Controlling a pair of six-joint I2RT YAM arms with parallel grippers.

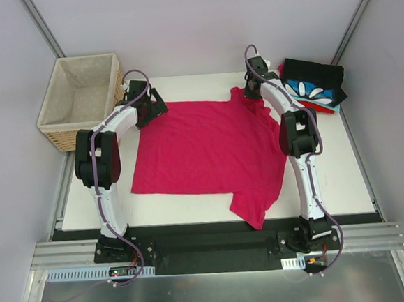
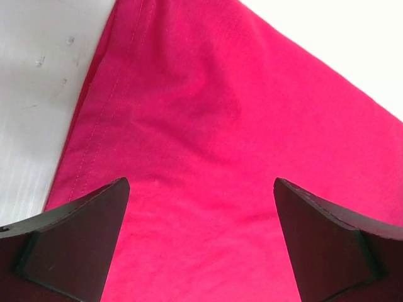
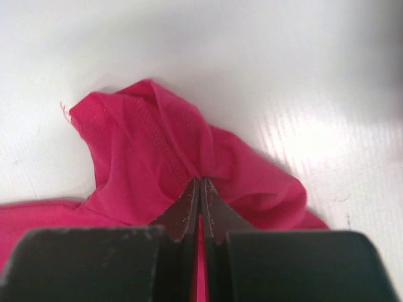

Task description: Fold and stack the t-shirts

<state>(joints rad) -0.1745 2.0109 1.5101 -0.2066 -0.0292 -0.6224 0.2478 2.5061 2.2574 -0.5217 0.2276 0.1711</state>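
A magenta-pink t-shirt point(image 1: 205, 147) lies spread on the white table, one sleeve hanging toward the front edge. My left gripper point(image 1: 158, 104) is open over its far left corner; in the left wrist view the pink cloth point(image 2: 208, 145) fills the space between the spread jaws point(image 2: 201, 189). My right gripper point(image 1: 252, 91) is shut on the bunched far right sleeve point(image 3: 189, 151), a thin strip of cloth pinched between the jaws point(image 3: 200, 184). A stack of folded shirts point(image 1: 314, 86), black on top of blue with white petals and red, sits at the far right.
A wicker basket point(image 1: 80, 99) with beige lining stands off the table's far left corner. Grey walls close in on the left, right and back. Bare white table point(image 1: 329, 162) lies right of the shirt, and a metal rail runs along the front.
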